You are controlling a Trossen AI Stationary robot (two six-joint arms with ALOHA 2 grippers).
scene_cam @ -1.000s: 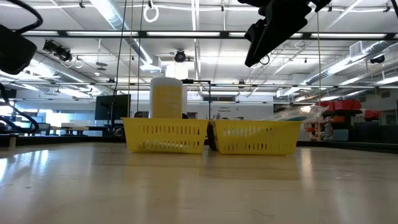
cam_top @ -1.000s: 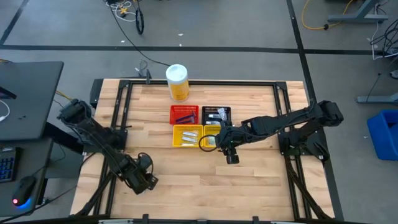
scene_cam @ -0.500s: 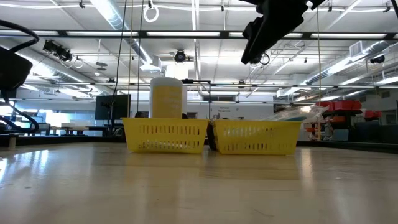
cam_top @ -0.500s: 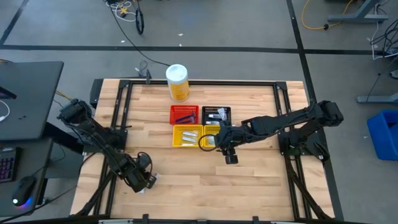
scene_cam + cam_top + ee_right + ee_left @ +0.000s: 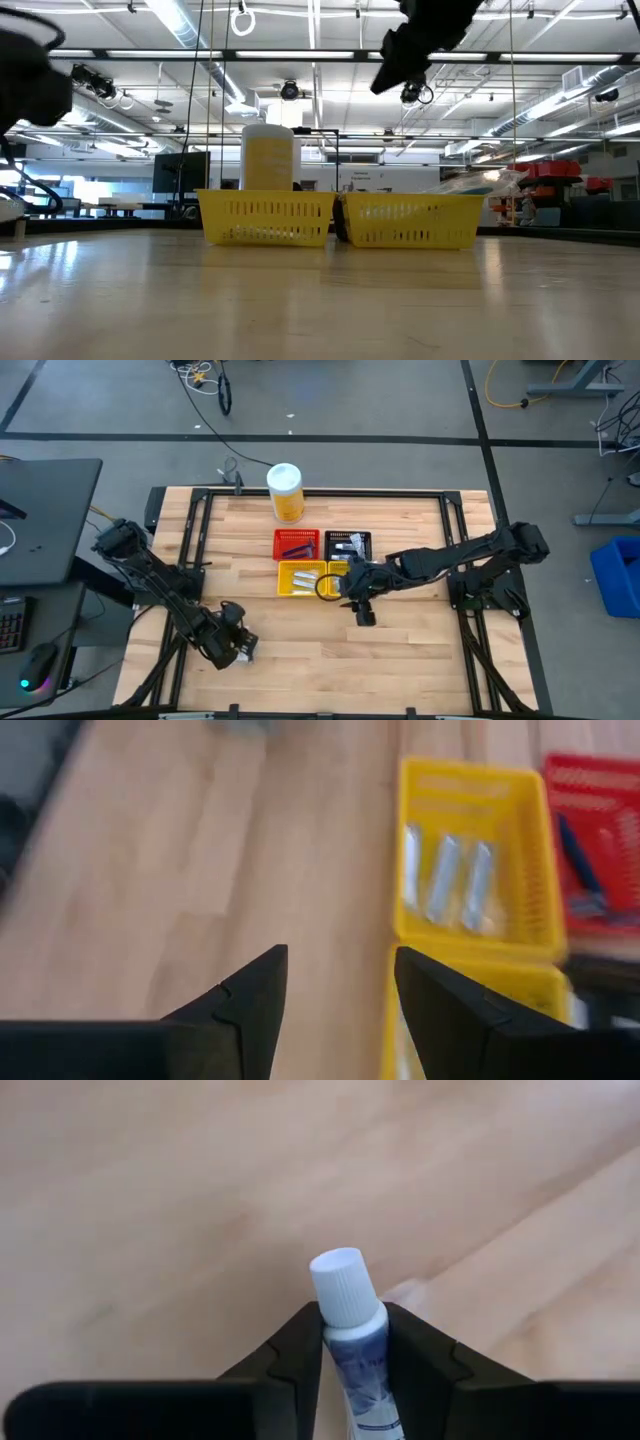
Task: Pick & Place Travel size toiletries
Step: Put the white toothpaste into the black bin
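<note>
Left hand (image 5: 352,1370) pinches a small tube (image 5: 352,1342), white-capped with a blue-printed body, its two dark fingers (image 5: 292,1358) pressed against the tube's sides just below the cap. The cap pokes out past the fingertips, so the grip sits on the firmer shoulder of the tube, not on its soft body; that looks like a sensible hold for carrying it without squeezing it flat. In the high view this hand (image 5: 236,647) is low over the near-left part of the desk (image 5: 300,660), well apart from the baskets, with its arm folded in from the left edge.

Other toiletries already lie sorted: three pale silver tubes (image 5: 445,877) side by side in a yellow basket (image 5: 470,795), and blue-handled razors (image 5: 577,855) in the red basket (image 5: 297,545) beside it. A black basket (image 5: 348,544) sits next to the red one, and a second yellow basket (image 5: 410,222) stands alongside the first. Like goes with like, so the held tube most likely belongs with the other tubes.

Right hand (image 5: 338,982) is spread and holds nothing. Its arm reaches in from the right side, hanging above the bare wood just beside the yellow baskets (image 5: 363,610), wrist angled down toward them.

A tall yellow canister (image 5: 285,492) stands at the far edge, behind the baskets.
</note>
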